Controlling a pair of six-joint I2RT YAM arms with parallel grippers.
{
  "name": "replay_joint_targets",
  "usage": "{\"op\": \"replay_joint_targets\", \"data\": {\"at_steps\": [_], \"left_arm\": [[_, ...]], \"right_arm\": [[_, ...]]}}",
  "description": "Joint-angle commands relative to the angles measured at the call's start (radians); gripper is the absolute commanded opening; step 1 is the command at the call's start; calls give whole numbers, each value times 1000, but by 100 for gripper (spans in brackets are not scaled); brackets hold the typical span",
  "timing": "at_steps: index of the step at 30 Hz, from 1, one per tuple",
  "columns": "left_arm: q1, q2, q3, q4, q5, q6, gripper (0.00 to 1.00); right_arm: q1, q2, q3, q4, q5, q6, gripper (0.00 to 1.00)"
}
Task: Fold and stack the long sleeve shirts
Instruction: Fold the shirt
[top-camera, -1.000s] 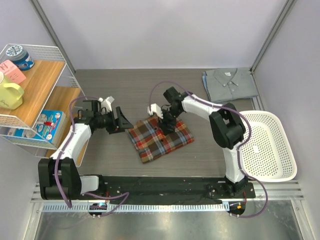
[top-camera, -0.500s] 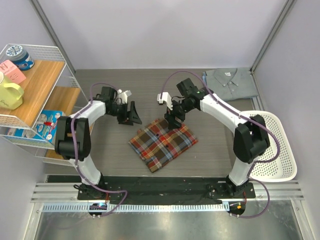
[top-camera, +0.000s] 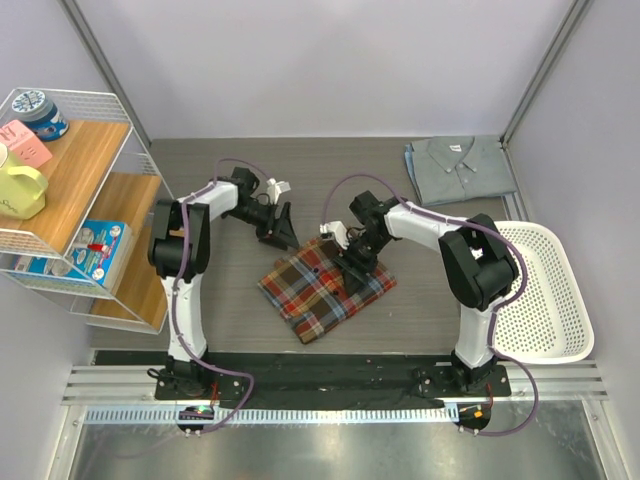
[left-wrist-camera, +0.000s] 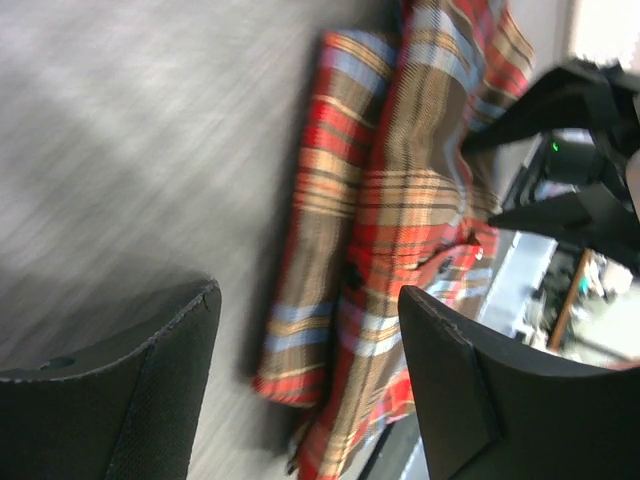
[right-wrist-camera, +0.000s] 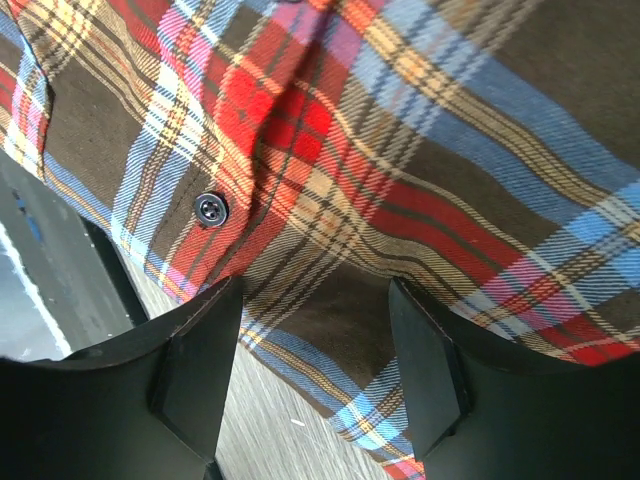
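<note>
Pale walls, grey wood-grain counter (top-camera: 230, 300). Wire rack (top-camera: 85, 165) on the left; print on its boxes is too small to read. White mesh basket (top-camera: 530, 300) on the right. Plaid shirt (top-camera: 310, 295) folded mid-counter, grey-blue shirt (top-camera: 460, 172) folded in the far-right corner, well apart. Left jaws wide, gripping nothing, just beside the plaid's far-left edge. Right jaws wide too, over the plaid's right half, cloth showing between the fingers (right-wrist-camera: 195, 370); contact unclear.

Flannel shirt (top-camera: 310, 295) centre, collared shirt (top-camera: 460, 170) back right, basket (top-camera: 545, 300) before it.
</note>
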Motion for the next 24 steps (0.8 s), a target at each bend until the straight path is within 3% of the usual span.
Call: {"op": "replay_joint_targets", "data": {"at_steps": [1, 7, 11, 14, 17, 20, 23, 24], "left_arm": [[-64, 63, 23, -116, 61, 77, 71], [-79, 102, 1, -90, 160, 30, 68], [-79, 103, -15, -27, 164, -18, 66], [-79, 105, -15, 42, 138, -87, 59], [-76, 100, 30, 48, 85, -108, 42], [-67, 91, 100, -4, 34, -104, 14], [-55, 86, 201, -122, -46, -57, 0], [-50, 83, 236, -151, -63, -40, 0]], "right_arm": [[-21, 19, 39, -12, 43, -5, 66], [-29, 27, 37, -38, 51, -32, 66], [-34, 24, 42, -49, 48, -37, 66], [-34, 27, 49, -52, 44, -32, 66], [-35, 27, 62, -58, 48, -19, 68], [-55, 27, 79, -56, 34, 37, 71], [-118, 21, 106, -64, -15, 115, 74], [-164, 16, 112, -73, -32, 132, 75]]}}
